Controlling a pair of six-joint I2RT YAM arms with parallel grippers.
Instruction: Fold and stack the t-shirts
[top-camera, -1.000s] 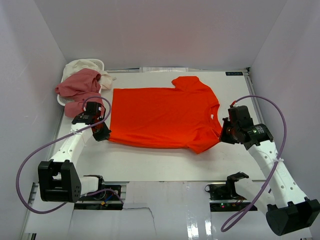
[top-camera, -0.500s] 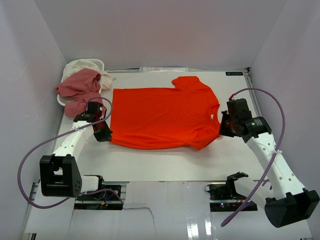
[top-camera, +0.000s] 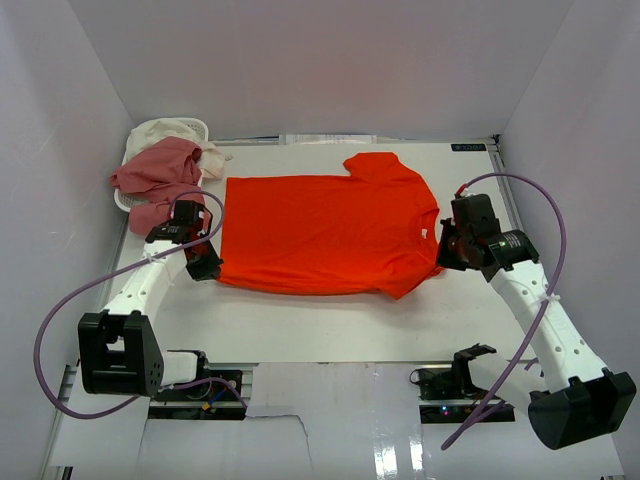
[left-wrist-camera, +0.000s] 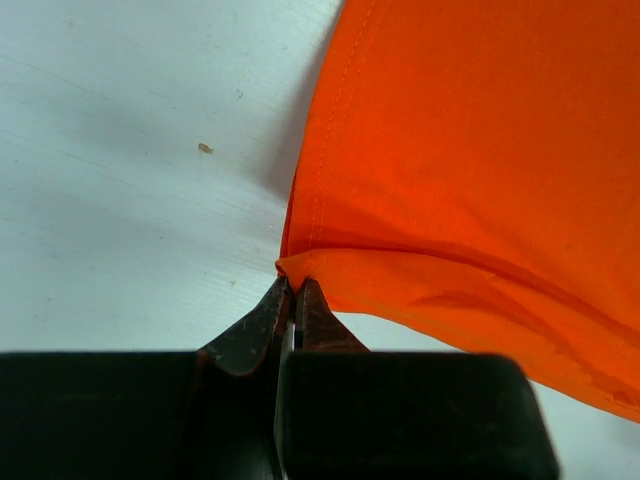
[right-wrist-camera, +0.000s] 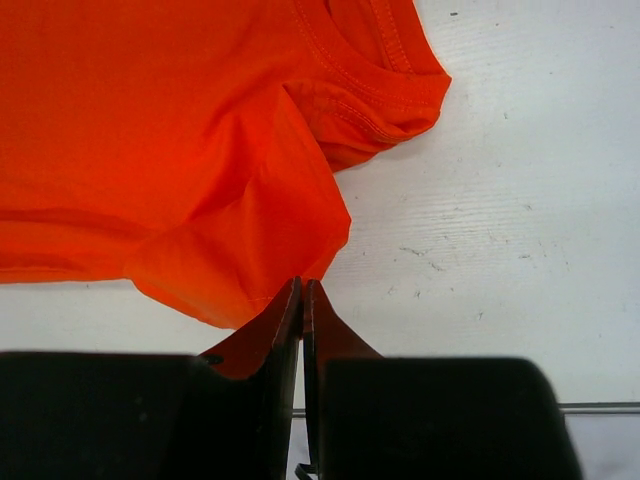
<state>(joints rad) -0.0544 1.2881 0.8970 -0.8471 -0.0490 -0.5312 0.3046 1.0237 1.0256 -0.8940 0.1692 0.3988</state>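
Note:
A bright orange-red t-shirt (top-camera: 320, 230) lies spread flat in the middle of the white table, collar to the right. My left gripper (top-camera: 207, 267) is shut on its near left hem corner, and the left wrist view shows that orange shirt (left-wrist-camera: 480, 150) pinched at the left gripper's (left-wrist-camera: 295, 283) tips. My right gripper (top-camera: 443, 256) is shut on the near right sleeve edge. In the right wrist view the orange shirt (right-wrist-camera: 150, 120) creases down to the right gripper's (right-wrist-camera: 303, 285) tips. A dusty pink t-shirt (top-camera: 158, 172) and a cream-white t-shirt (top-camera: 165, 131) lie crumpled at the far left.
A small white basket (top-camera: 203, 124) sits in the far left corner under the crumpled shirts. White walls close in the table (top-camera: 330, 330) on three sides. The arm bases and loose cables are at the near edge.
My right gripper has moved a little away from the near edge, drawing the sleeve with it. The left gripper has barely shifted. Both stay shut on the orange shirt.

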